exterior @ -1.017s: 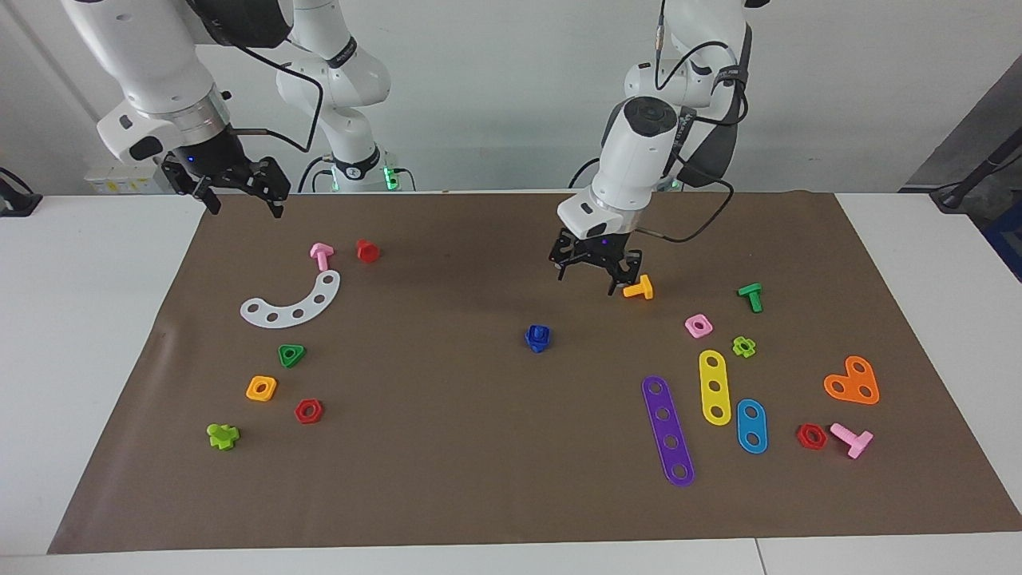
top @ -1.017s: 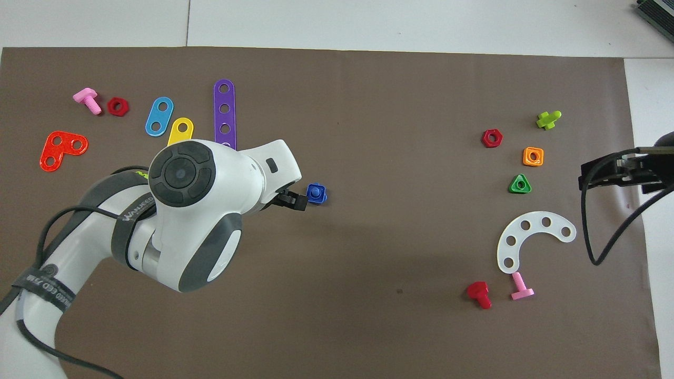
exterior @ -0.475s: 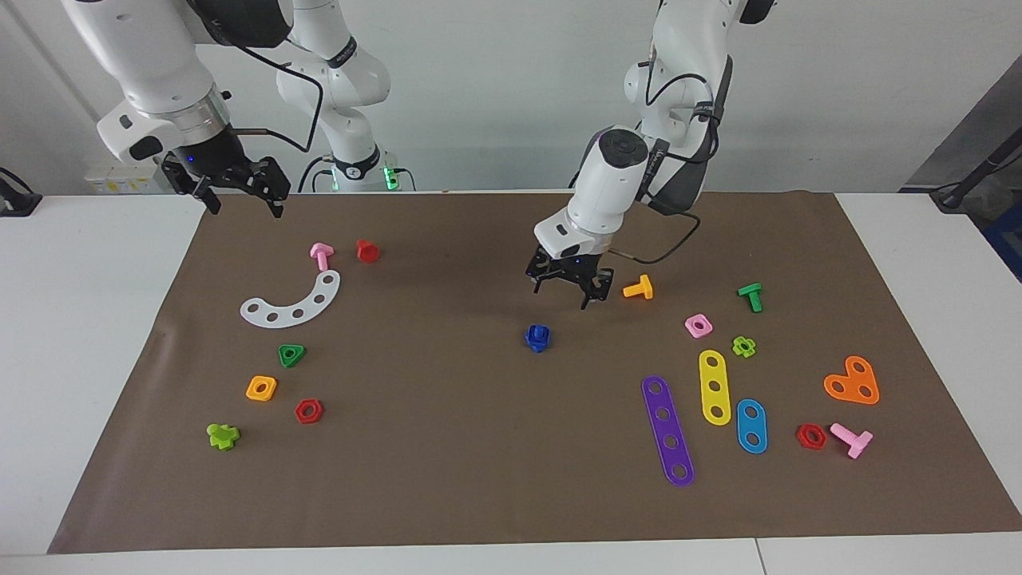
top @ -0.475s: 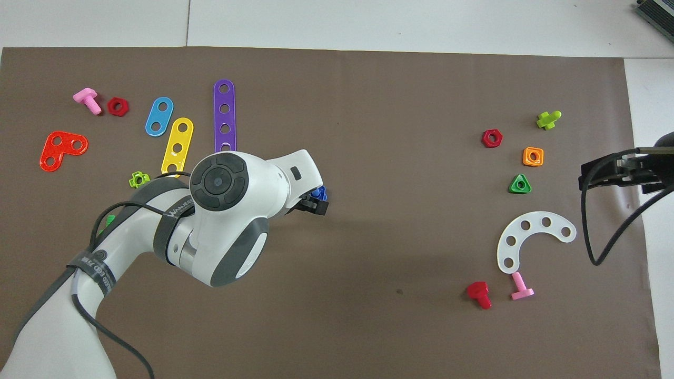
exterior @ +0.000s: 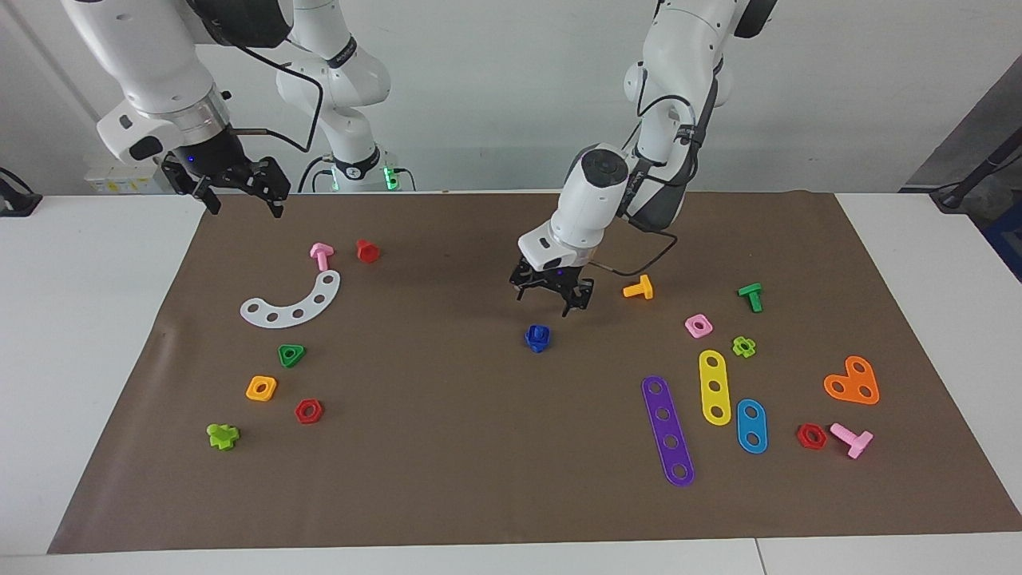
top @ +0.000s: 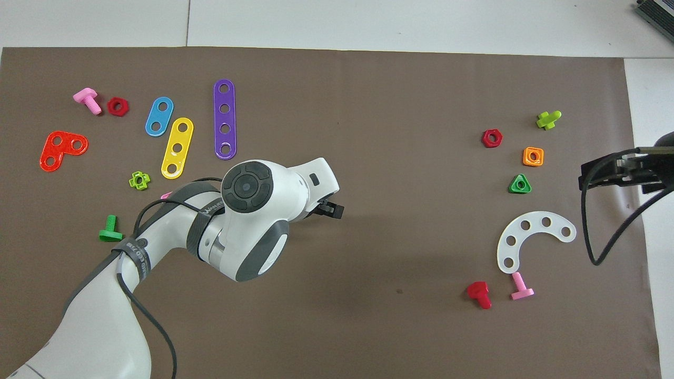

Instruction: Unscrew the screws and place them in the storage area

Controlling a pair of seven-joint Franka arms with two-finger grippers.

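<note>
Left pincer (exterior: 552, 299) at frame centre in facing view, fingers spread, empty, hovering over brown mat (exterior: 447, 479), not touching small dark-blue plastic bolt-and-nut (exterior: 538, 337) just below it in frame, upright on mat. Right pincer (exterior: 237, 196) upper left, fingers apart, empty, waiting above tabletop edge.

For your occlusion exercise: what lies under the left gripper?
Facing view: the left gripper hangs above the blue bolt and nut, not touching. Overhead, the arm covers that piece completely.
</note>
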